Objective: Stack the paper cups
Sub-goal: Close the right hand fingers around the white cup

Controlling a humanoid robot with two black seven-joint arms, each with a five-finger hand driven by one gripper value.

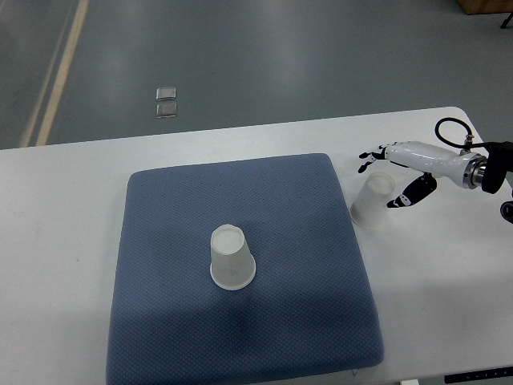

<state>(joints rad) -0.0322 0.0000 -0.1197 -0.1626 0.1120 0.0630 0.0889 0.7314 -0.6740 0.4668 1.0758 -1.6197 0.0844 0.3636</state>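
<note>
A white paper cup (232, 257) stands upside down near the middle of the blue mat (160, 241). A second white paper cup (372, 201) stands upside down on the white table (64, 241), just off the mat's right edge. My right hand (390, 178) comes in from the right edge and hovers at this cup's top. Its fingers (371, 156) are spread behind the cup and the thumb (410, 195) lies at the cup's right side. The hand is open and not closed on the cup. I cannot tell if it touches it.
The table's far edge runs just behind the hand and its right edge is close. Beyond lies grey floor with two small square plates (167, 103) and a yellow line (60, 72).
</note>
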